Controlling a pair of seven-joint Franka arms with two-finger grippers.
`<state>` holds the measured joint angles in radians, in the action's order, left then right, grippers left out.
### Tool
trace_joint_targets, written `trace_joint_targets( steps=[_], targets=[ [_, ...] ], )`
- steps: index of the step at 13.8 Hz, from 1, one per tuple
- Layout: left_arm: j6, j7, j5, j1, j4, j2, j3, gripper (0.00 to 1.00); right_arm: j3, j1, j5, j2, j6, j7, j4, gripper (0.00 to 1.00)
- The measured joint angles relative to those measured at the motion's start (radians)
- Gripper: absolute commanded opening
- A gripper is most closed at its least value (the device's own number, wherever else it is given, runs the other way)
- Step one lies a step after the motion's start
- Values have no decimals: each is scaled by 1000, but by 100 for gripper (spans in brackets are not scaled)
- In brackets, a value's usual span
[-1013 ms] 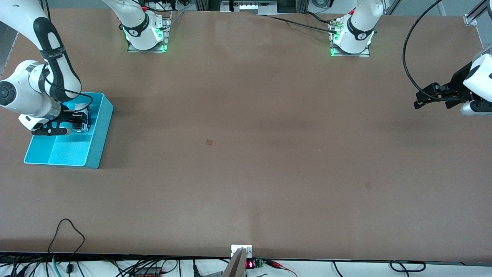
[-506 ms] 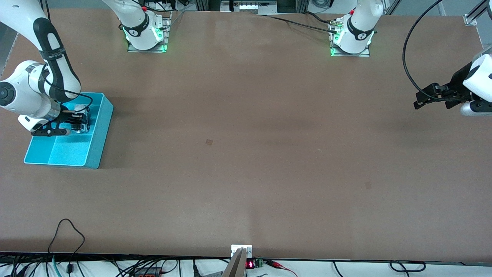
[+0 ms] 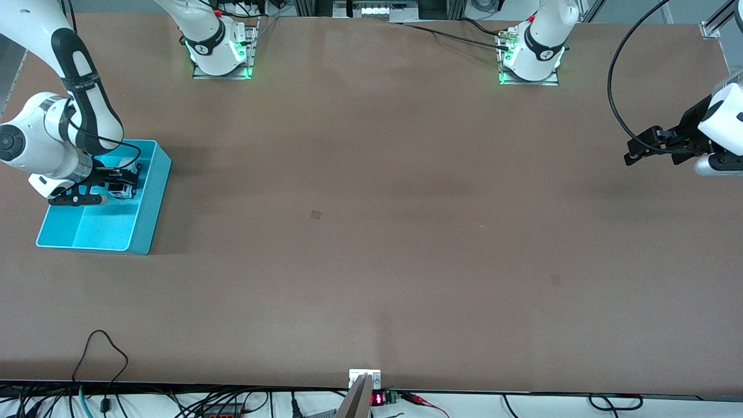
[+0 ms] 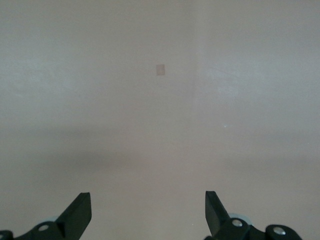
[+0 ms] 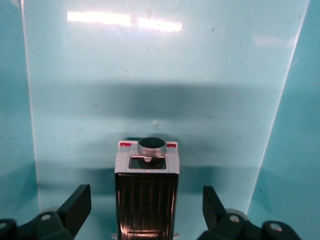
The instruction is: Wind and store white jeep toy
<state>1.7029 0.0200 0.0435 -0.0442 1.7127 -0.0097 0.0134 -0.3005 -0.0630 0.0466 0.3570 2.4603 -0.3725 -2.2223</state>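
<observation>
The white jeep toy point(image 5: 147, 185), with its black ribbed roof, lies in the cyan bin point(image 5: 150, 75) at the right arm's end of the table. My right gripper point(image 5: 145, 210) is open inside the bin, with its fingers on either side of the jeep and a gap on both sides. In the front view the right gripper point(image 3: 123, 181) is low in the bin point(image 3: 154, 197), and the jeep point(image 3: 119, 190) is mostly hidden under it. My left gripper point(image 3: 633, 154) is open and empty, and waits over bare table at the left arm's end.
The bin has no divider, and the part point(image 3: 98, 229) nearer the front camera holds nothing. A small dark patch point(image 3: 316, 214) marks the middle of the table and shows in the left wrist view point(image 4: 160, 69). Cables hang along the table's near edge point(image 3: 104, 348).
My right gripper has opened wider in the bin around the jeep. The left arm has not moved.
</observation>
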Motion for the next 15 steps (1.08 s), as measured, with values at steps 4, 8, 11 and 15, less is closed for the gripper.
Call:
trace_joint_targets(
  steps=[4, 8, 11, 15],
  targets=[
    [0, 0, 0, 0, 0, 2, 0, 100, 14, 17, 0, -24, -48, -1, 65, 100],
    [0, 0, 0, 0, 0, 2, -1, 100, 59, 54, 0, -111, -373, 0, 283, 100],
    [0, 0, 0, 0, 0, 2, -1, 100, 96, 59, 0, -161, -508, -1, 418, 100],
    [0, 0, 0, 0, 0, 2, -1, 100, 131, 101, 2, -239, -561, -1, 486, 100]
  ],
)
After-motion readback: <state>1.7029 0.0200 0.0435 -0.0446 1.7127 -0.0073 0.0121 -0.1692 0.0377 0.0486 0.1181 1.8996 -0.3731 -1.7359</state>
